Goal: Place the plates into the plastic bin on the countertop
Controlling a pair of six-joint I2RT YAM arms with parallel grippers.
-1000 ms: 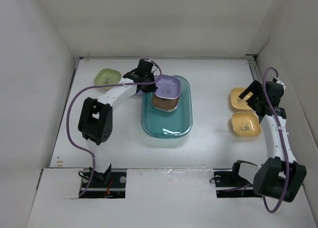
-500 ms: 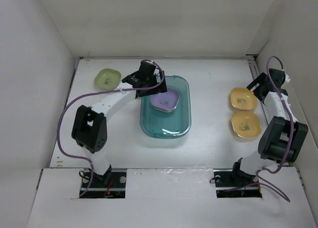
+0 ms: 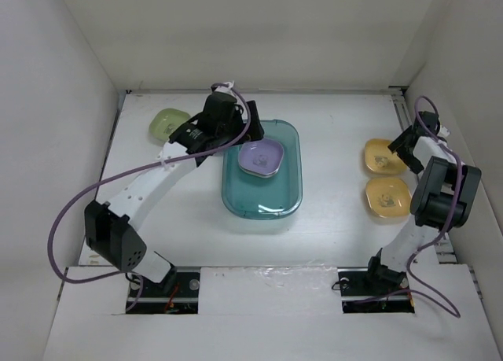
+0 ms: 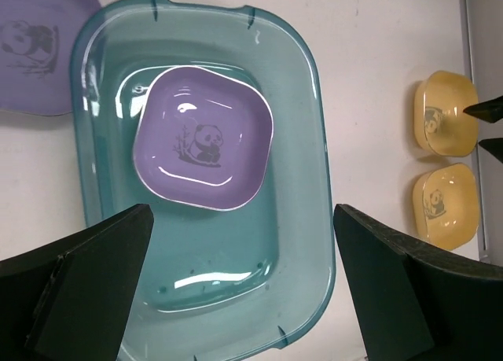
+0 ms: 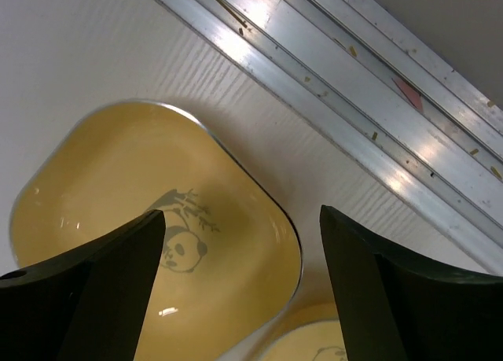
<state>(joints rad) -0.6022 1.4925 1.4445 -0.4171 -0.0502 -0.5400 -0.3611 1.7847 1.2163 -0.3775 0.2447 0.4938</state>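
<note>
The purple plate has dropped into the plastic bin; the left end effector has risen, spread wide; the right end effector, also spread, hovers over a yellow plate, likely next.

Glossy translucent teal plastic bin, smooth shiny purple plate with light glints, glossy yellow plate, matt white finely ribbed countertop, brushed shiny metal rail

No words, numbers or brand marks can be read; the purple plate bears only a panda drawing.
</note>
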